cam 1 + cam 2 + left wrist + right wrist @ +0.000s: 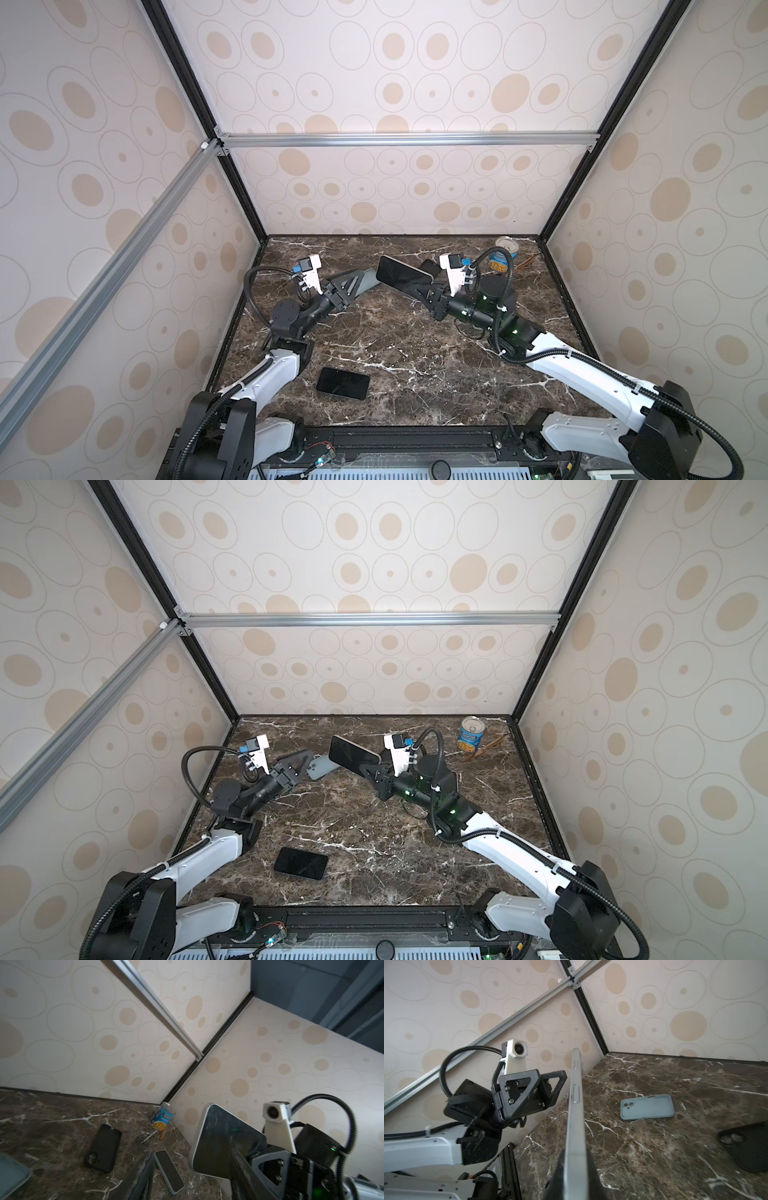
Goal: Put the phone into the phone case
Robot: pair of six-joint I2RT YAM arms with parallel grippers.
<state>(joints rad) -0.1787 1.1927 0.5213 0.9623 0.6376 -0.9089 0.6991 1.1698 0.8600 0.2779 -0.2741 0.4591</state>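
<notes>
table (415,332): brown marble, white veins | case (647,1107): grey-blue | phone (401,272): black screen | walls (374,83): beige dots

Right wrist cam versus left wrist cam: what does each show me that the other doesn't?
Only right wrist: the left gripper, jaws apart and empty, and the whole blue-grey case lying flat, camera cutouts visible.
Only left wrist: the can in the corner, a pale green-edged phone-shaped slab, and the dark screen of the held phone.
Both: that phone, clamped on edge in the right gripper, the black case and the marble table.
</notes>
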